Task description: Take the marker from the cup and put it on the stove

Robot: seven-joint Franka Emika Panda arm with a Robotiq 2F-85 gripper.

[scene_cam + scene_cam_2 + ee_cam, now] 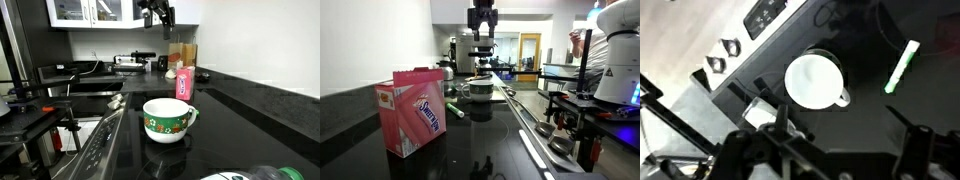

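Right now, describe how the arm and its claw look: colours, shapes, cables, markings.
The claw is black and blocky, with two dark fingers showing in the wrist view. The arm has smooth, rounded white segments. Markings and cables are too small to tell.

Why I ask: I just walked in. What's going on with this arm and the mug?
Nothing is being held right now. The robot's gripper hangs open and empty above the cup, which stands on the black top near the stove controls. The cup is empty. The marker lies flat on the black surface beside it, not touching it. Whether that spot is stove top or countertop is hard to tell.
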